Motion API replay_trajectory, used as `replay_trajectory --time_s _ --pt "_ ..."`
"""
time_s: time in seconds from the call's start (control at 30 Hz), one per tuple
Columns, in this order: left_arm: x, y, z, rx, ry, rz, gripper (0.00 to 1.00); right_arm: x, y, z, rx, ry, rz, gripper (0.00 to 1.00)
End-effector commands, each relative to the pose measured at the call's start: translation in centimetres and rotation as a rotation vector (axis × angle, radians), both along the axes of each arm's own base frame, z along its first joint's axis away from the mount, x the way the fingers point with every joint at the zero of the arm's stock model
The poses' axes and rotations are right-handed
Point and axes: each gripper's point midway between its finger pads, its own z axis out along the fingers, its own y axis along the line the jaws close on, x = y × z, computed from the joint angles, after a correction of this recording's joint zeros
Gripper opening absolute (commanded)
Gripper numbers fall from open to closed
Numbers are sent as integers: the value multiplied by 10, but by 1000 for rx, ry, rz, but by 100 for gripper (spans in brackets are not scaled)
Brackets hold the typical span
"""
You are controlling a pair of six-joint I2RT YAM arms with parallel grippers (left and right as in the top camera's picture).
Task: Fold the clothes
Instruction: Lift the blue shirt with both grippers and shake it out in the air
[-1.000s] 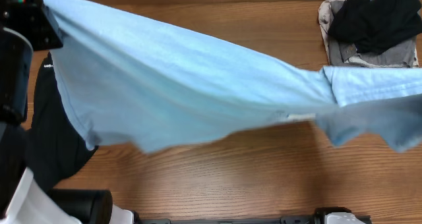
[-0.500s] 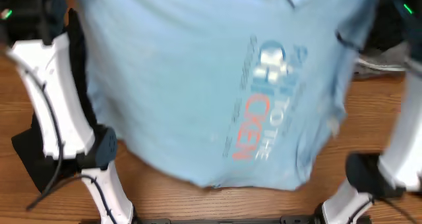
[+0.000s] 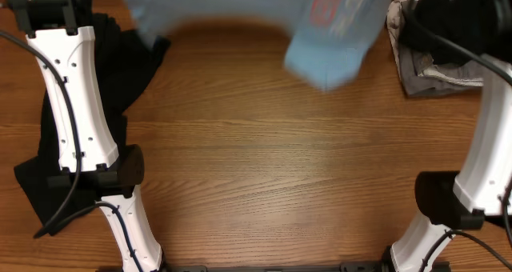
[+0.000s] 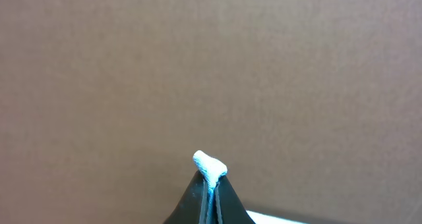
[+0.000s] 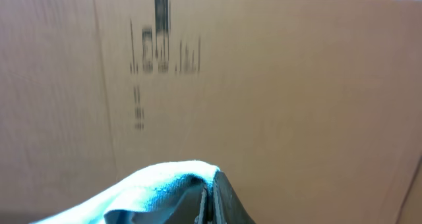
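The light blue T-shirt (image 3: 328, 32) hangs blurred across the far edge of the table in the overhead view, printed text showing near the top right. Both arms reach to the far side and their gripper tips are out of the overhead frame. In the left wrist view my left gripper (image 4: 211, 178) is shut on a small pinch of the light blue T-shirt (image 4: 210, 165). In the right wrist view my right gripper (image 5: 210, 191) is shut on a fold of the same shirt (image 5: 158, 184). Both wrist views face brown cardboard.
A black garment (image 3: 72, 120) lies at the left under my left arm. A pile of black and grey clothes (image 3: 448, 40) sits at the far right. The wooden table (image 3: 280, 168) lies below. A cardboard wall (image 5: 277, 72) stands behind.
The shirt has swung from spread over the table's middle to the far edge, uncovering the wood. Both arms have reached away toward the back.
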Motion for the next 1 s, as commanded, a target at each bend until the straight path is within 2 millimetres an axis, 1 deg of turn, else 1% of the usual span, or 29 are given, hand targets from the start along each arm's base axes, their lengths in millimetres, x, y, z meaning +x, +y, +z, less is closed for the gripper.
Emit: replay_trajectory --time_s 0.0,0.07,0.13,0.2,0.27,0.3,0.4,0.47,0.5,0.53,0.6,0.67,0.77,0.83,0.9,0.97 --pt "-26 3 26 2 -35 -13 4 -31 -7 21 -19 -34 -10 4" --pt "-23 2 4 6 52 -18 4 -23 1 -6 -19 72 32 4" --pt "-21 2 -29 -4 176 -19 4 -15 7 -42 3 202 69 4" --pt "-20 2 -63 -14 301 -20 4 -6 8 -86 50 356 77 4" --pt "-22 1 -101 -28 442 -21 4 0 10 -129 87 503 80 4" --pt "-24 1 -120 -35 511 -21 4 1 13 -156 97 595 96 4" --pt "-37 1 -175 -55 724 -21 4 1 19 -217 132 807 112 4" --pt "-46 0 -204 -62 844 -23 4 -3 20 -243 149 900 110 4" --pt "-52 -1 -214 -54 889 -29 4 -5 20 -253 162 933 103 4" --pt "-56 -1 -224 -48 931 -34 4 -8 19 -259 175 961 97 4" --pt "-65 -2 -234 -35 990 -42 4 -16 17 -265 194 999 84 4" --pt "-78 -3 -239 -32 1040 -47 4 -29 15 -264 230 1024 69 4" --pt "-100 -5 -244 -40 1112 -50 4 -56 11 -260 264 1067 62 4" --pt "-103 -11 -239 -35 1104 -86 4 -73 8 -252 295 1072 45 4" --pt "-105 -17 -233 -42 1089 -112 4 -88 14 -242 314 1055 77 4" --pt "-110 -22 -226 -50 1075 -137 4 -103 15 -235 335 1044 72 4"
